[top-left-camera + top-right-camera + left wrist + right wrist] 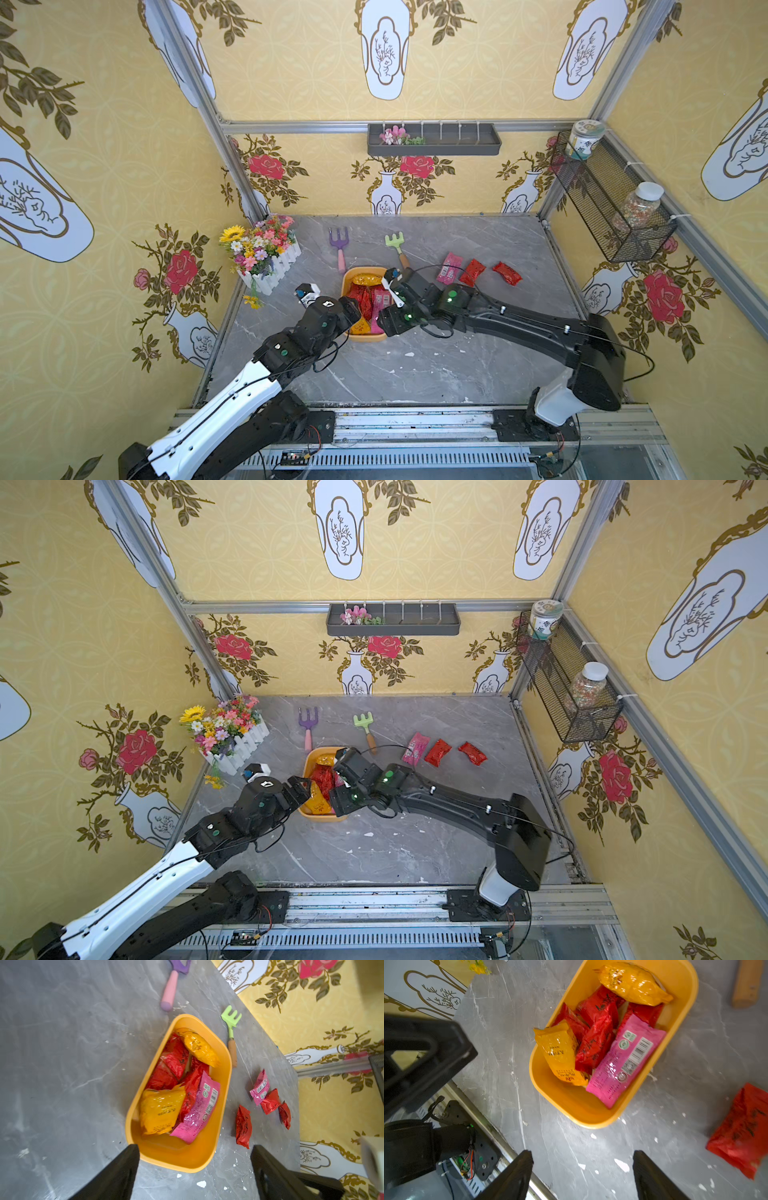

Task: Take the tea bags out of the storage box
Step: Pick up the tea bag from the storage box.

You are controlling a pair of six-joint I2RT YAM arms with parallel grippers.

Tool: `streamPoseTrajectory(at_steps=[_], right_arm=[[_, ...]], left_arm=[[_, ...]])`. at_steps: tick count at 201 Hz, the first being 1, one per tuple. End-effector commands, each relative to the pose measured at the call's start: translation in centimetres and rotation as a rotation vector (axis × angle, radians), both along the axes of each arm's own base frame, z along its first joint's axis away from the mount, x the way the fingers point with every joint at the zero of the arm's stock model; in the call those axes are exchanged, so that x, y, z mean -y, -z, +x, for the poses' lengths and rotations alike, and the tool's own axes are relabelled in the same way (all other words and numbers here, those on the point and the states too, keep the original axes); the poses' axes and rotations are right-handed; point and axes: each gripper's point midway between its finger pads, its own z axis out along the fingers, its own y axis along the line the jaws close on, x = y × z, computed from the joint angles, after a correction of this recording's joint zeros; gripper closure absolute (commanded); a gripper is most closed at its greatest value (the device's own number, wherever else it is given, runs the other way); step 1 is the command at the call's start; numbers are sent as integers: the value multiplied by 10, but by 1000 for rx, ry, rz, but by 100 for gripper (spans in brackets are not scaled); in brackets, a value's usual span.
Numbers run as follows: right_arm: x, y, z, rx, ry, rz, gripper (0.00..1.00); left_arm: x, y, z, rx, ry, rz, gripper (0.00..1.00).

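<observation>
1. The storage box (172, 1159) sits near the middle of the grey table (415, 365), between the two arms.
2. Inside it lie tea bags (596, 1043). There are two golden sachets (560, 1051), one at the far end and one toward the near end. A long pink sachet (623, 1061) runs along the right wall, and several red ones overlap between them. Both wrist views show this pile whole; in both top views the arms cover part of it.
3. The left gripper (194, 1147) hangs by the box's near end on its left side, jaws spread wide with nothing between them.
4. The right gripper (582, 1154) is over the table just beside the box's near right corner, jaws likewise apart and empty.
5. To the robot's right of the box, the left wrist view shows four sachets on the table. A pink one (260, 1087) touches a red one, another red lies just beside them, and a lone red sachet (243, 1126) lies nearer the box. Both top views show only the first three, in a row. The right wrist view catches just one red.
6. Beyond the box lie a purple rake (338, 247) and a green rake (397, 247), the purple one seen whole only from above. A flower box (266, 257) stands in the far left corner.
</observation>
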Motion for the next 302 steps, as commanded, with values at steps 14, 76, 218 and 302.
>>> streamPoseTrajectory(at_steps=[14,76,218,302], right_arm=[[-44,-3,41,43,61,11,24],[-91,21,49,16,-10,5,22],[-103,57,47,84,-165,-150,22],[-98,78,53,89,-120,-223,27]], left_arm=[[-24,26,-7,-80,-43,-56,6],[-51,35,4,-91,-88,-119,6],[-60,-31,-7,48,-135,-255,6],[-59,-44,-7,65,-116,-244,6]])
